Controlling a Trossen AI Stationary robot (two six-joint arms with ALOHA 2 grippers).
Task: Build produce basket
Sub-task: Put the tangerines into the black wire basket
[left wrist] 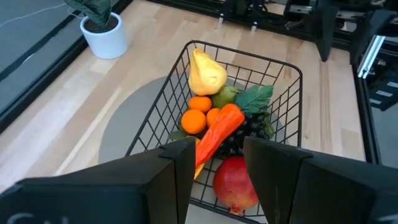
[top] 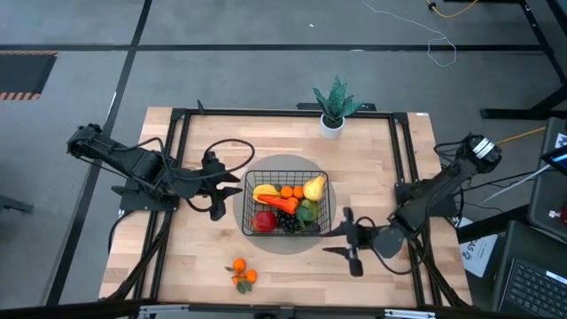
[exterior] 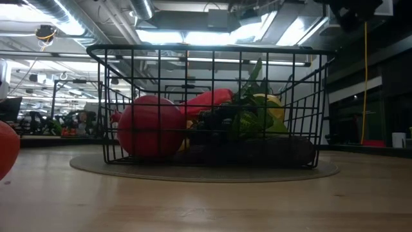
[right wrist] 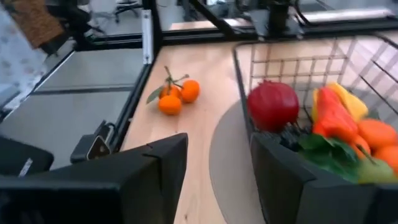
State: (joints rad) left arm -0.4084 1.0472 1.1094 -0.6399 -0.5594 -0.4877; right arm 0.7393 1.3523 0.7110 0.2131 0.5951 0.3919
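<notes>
Oranges (top: 241,275), a leafy trio, lie loose on the table (top: 381,159) at about 7 o'clock from the basket (top: 285,206). Basket stands mid-table on a round grey mat (top: 266,168), holding pomegranate (top: 265,221), pepper (top: 282,204), grapes (top: 291,223), yellow pear (top: 314,187) and more oranges. Right gripper (top: 341,237), fingers apart and empty, sits at 4 o'clock; left gripper (top: 224,188), likewise spread and empty, at 9 o'clock. Potted plant (top: 334,106) stands at 1 o'clock.

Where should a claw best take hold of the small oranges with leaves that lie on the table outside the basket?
Probably from straight above, closing across the orange cluster at its three round fruits, not the thin leaves. It lies free on the table, apart from the basket, so nothing blocks the descent.
</notes>
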